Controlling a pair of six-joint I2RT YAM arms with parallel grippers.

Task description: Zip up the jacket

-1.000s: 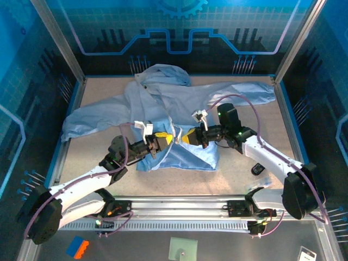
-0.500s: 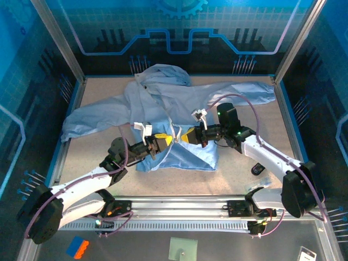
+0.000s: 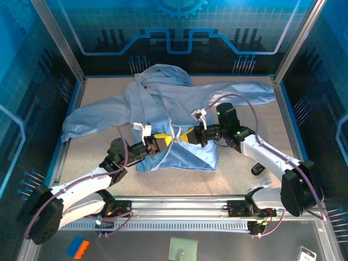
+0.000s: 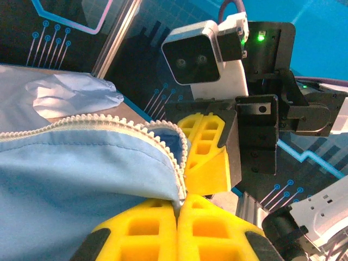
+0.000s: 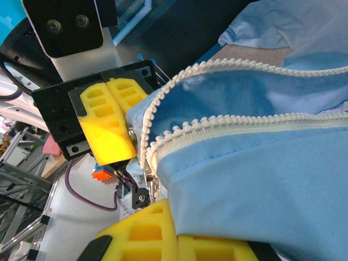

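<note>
Top external view: the jacket (image 3: 179,103) lies spread across the tabletop (image 3: 179,182), centre frame. The left end effector (image 3: 164,139) and the right end effector (image 3: 187,136) are each clenched on its lower front edge. Zipper teeth (image 5: 228,130) are unjoined; where they meet is hard to make out.

I work on a sandy brown worktop (image 3: 179,182) in the middle of the frame. Behind it, at the top, stands a dark blue back wall (image 3: 217,54) with bright blue lines and half a gear shape (image 3: 179,6). A left post (image 3: 57,38) of silver metal goes up at the upper left, and a right post (image 3: 302,38) at the upper right. The side wall (image 3: 22,81) has small squares on it. A silver rail (image 3: 179,206) runs along the bottom. A blue and orange block (image 3: 77,247) lies at the lower left. The light is blue.
</note>
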